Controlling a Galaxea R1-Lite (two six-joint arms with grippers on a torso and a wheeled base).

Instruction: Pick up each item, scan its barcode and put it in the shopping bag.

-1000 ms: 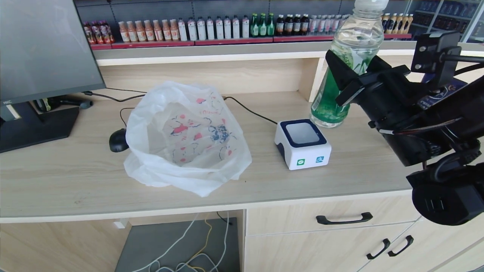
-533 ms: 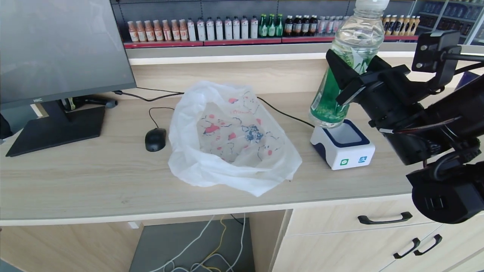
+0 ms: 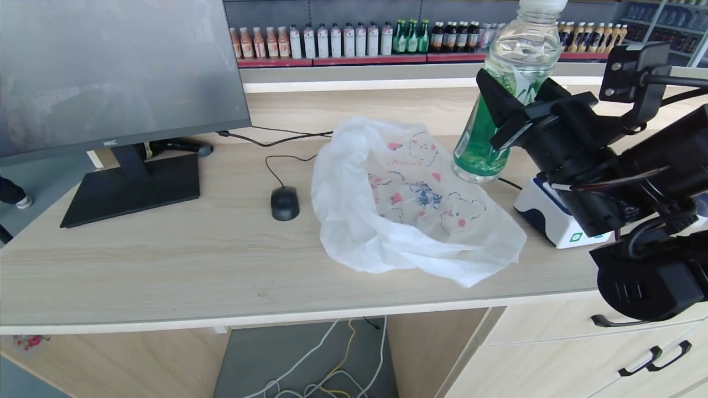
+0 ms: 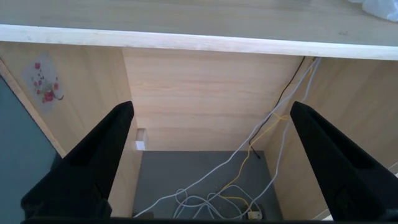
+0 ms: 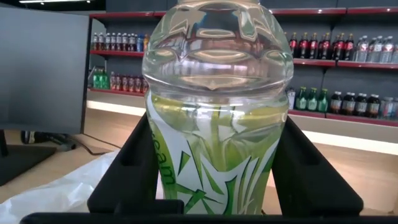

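**Head view.** The right gripper [image 3: 506, 113] is clamped around the middle of a water bottle [image 3: 520, 50]. It holds the bottle nearly upright above the counter [image 3: 166, 265], between the shopping bag [image 3: 409, 204] and the barcode scanner [image 3: 539, 215]. The arm partly hides the scanner, so it cannot be told whether the barcode faces the scanner's window; if it does not, the scan would probably fail. The bag lies slumped and nothing props its mouth open. A bottle released onto its folded rim could tip and roll along the counter.

**Left wrist view.** The left gripper [image 4: 211, 162] hangs above and in front of the counter edge [image 4: 186, 40], spread wide and empty, above loose cables [image 4: 249, 180]. From there it gives the bag no support.

**Right wrist view.** The bottle [image 5: 217, 124] sits between the two black fingers [image 5: 130, 168], which grip it at the label. The bag [image 5: 62, 186] lies below and to one side. The wall is smooth, round and thin, so it may twist or slide in the grip if the wrist swings sharply.
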